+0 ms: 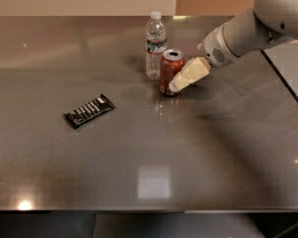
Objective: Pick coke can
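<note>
We see a wide, brushed-metal counter (pixel 198 148) filling nearly the whole view, its surface glossy, with a pale square reflection near the front edge. From the upper right corner the robot's pale grey arm (pixel 253 31) reaches down and to the left over the counter, ending in a rounded wrist with a perforated patch. At its end the cream-coloured gripper (pixel 176 85) slants down to the left, and its tip lies over the lower right side of the coke can. From this angle we cannot tell whether it is spread or closed, nor whether it actually touches the can.

Toward the back of the counter, a little right of centre, 1 clear plastic water bottle (pixel 155 46) stands upright, with a white cap and a label band around its middle. The coke can (pixel 168 66) stands upright just beside the bottle, to its right and slightly nearer to us. It is shorter than the bottle, red-orange with a silver top. Well apart from these 2, to the left and nearer the front, 1 black wrapped snack bar (pixel 88 110) lies flat at an angle.
</note>
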